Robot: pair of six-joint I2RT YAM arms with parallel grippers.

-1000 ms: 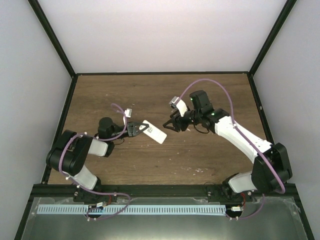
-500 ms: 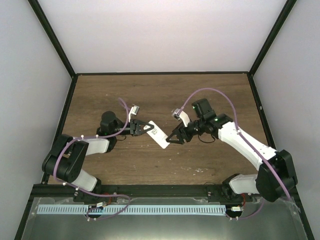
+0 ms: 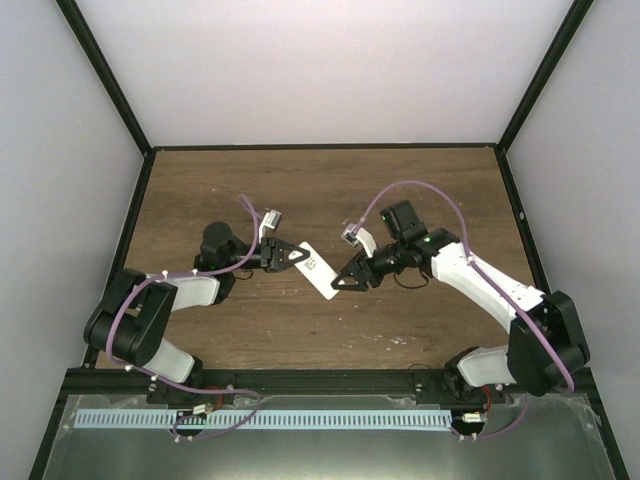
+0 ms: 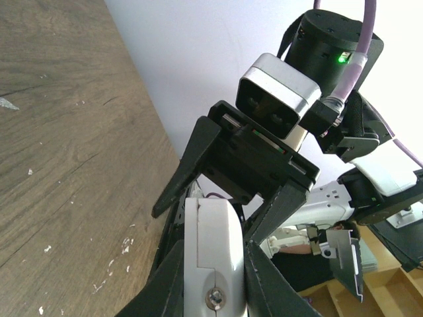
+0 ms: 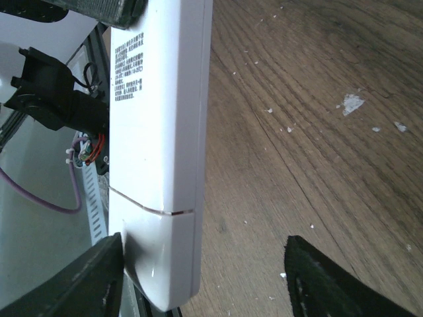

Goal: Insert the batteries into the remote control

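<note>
The white remote control (image 3: 314, 268) hangs above the table's middle, its plain back with printed text facing the right wrist camera (image 5: 158, 132). My left gripper (image 3: 283, 257) is shut on its upper-left end (image 4: 215, 244). My right gripper (image 3: 343, 281) stands open astride the remote's lower-right end: one finger (image 5: 86, 281) lies against the remote, the other finger (image 5: 337, 281) is well apart from it. In the left wrist view the right gripper's black fingers (image 4: 192, 165) frame the remote's far end. The batteries are out of view.
The brown wooden table (image 3: 400, 190) lies under both arms, with small white flecks (image 5: 350, 102) on it. Black frame posts (image 3: 520, 120) and white walls close it in. A grey tray with a white slotted rail (image 3: 260, 418) runs along the near edge.
The left gripper has carried the remote a little right and toward the middle. The right gripper came down to the remote's free end, and its jaws now straddle it.
</note>
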